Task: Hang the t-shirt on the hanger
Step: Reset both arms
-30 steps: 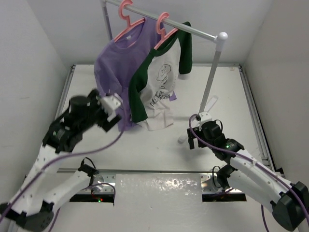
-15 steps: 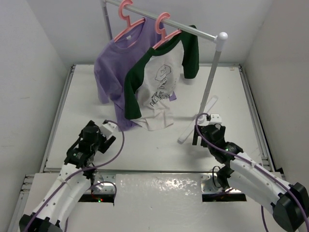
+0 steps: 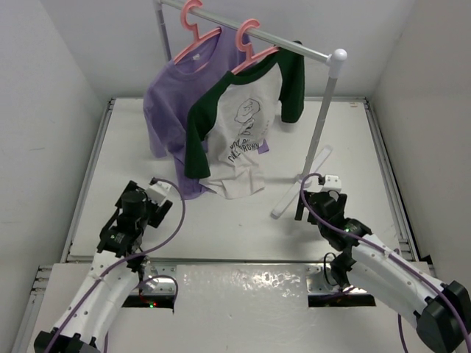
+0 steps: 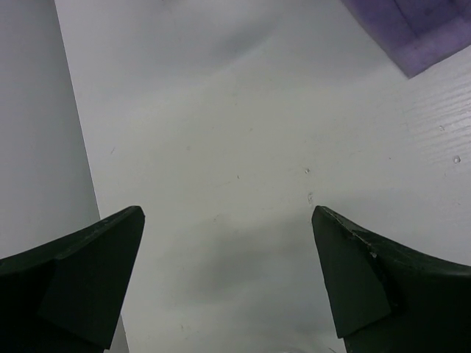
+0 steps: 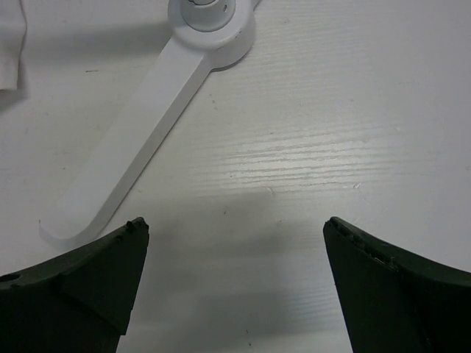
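The t-shirt, white with dark green sleeves, hangs on the pink hanger, whose hook is over the rack's rail. My left gripper is low over the table at the front left, well clear of the shirts. In the left wrist view my left gripper is open over bare table. My right gripper hovers by the rack's foot. The right wrist view shows the right gripper open with nothing between its fingers. A bit of the t-shirt's hem shows at that view's left edge.
A purple t-shirt hangs on a second pink hanger beside it; its hem shows in the left wrist view. The white rack post and its foot stand just ahead of my right gripper. Walls close in left and right.
My left arm has dropped from up beside the shirts to low over the front-left table. The t-shirt has swung a little on its hanger. My right gripper has shifted slightly right.
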Action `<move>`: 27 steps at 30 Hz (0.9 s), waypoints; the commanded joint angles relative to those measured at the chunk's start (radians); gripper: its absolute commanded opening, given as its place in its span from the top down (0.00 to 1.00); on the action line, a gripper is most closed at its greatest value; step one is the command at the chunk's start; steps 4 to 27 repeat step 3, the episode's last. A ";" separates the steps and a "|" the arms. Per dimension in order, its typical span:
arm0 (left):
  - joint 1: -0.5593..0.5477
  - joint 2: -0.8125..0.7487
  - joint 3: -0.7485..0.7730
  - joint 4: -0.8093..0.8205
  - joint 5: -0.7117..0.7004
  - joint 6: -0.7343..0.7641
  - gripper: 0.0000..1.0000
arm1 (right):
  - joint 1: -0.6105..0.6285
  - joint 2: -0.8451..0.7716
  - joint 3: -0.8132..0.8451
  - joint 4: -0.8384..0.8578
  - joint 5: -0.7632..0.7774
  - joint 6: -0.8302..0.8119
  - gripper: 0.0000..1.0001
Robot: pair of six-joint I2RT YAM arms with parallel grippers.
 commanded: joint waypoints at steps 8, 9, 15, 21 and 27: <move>0.026 -0.007 -0.006 0.053 -0.010 -0.015 0.06 | 0.001 -0.015 0.002 0.038 0.032 -0.011 0.01; 0.026 -0.007 -0.006 0.053 -0.010 -0.015 0.06 | 0.001 -0.015 0.002 0.038 0.032 -0.011 0.01; 0.026 -0.007 -0.006 0.053 -0.010 -0.015 0.06 | 0.001 -0.015 0.002 0.038 0.032 -0.011 0.01; 0.026 -0.007 -0.006 0.053 -0.010 -0.015 0.06 | 0.001 -0.015 0.002 0.038 0.032 -0.011 0.01; 0.026 -0.007 -0.006 0.053 -0.010 -0.015 0.06 | 0.001 -0.015 0.002 0.038 0.032 -0.011 0.01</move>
